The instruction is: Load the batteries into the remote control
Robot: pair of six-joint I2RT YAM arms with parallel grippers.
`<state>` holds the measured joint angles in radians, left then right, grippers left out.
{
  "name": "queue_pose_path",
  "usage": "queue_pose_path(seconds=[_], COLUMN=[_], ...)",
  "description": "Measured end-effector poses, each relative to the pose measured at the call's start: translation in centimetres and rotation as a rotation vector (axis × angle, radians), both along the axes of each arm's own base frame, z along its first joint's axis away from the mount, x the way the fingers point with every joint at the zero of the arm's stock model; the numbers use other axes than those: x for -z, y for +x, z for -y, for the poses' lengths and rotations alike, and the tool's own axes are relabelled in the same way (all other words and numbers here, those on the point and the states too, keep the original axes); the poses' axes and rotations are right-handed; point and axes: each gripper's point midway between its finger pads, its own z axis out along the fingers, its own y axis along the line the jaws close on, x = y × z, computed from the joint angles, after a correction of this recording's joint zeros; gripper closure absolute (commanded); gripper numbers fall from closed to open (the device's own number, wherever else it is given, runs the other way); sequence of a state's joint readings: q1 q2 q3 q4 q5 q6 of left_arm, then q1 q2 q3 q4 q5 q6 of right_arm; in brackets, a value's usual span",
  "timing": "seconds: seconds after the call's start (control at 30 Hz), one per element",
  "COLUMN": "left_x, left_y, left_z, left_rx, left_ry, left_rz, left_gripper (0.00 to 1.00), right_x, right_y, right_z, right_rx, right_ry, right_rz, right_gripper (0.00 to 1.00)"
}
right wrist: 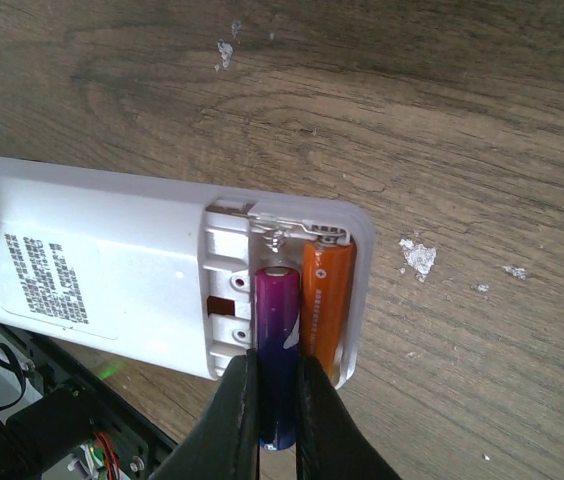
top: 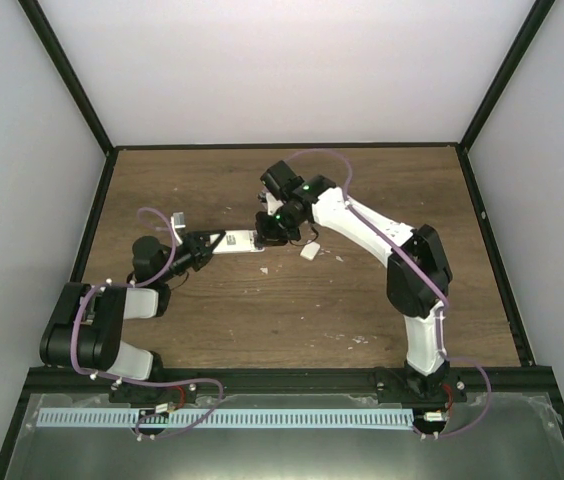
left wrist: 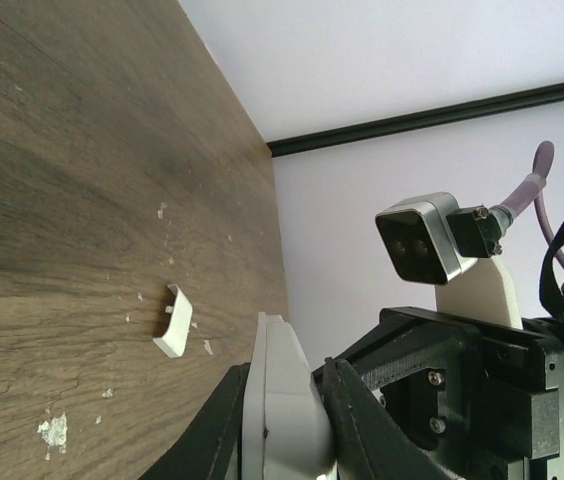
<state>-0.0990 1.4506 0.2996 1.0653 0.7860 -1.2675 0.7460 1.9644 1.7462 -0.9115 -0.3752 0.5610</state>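
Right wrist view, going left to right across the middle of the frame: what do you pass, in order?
Printed label on the back of the remote control → purple battery → orange battery → pale chip in the bare wood.

Matt white plastic remote control (right wrist: 112,270) — chipped, wood-grain table (right wrist: 442,110).
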Motion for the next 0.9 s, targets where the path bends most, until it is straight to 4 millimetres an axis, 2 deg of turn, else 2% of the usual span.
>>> queue_pose_path(seconds=[0.4,0.9], left_x=[0.19,0.16], left_y=[0.21,0.27], left_z=[-0.18,-0.18], left_rx=[-0.015,-0.019], left_ry=[0.011,0.009], left_rz=[0.002,-0.001], left_gripper=[1.0,1.0], right_x=[0.21,-0.02], right_y=[0.64,0.77], right_z=[-0.52,-0.51], right_rx=[0.0,-0.003], right_ry=[-0.021,-0.039], right_rz=[-0.006,-0.01], right_gripper=[0.96,0.88])
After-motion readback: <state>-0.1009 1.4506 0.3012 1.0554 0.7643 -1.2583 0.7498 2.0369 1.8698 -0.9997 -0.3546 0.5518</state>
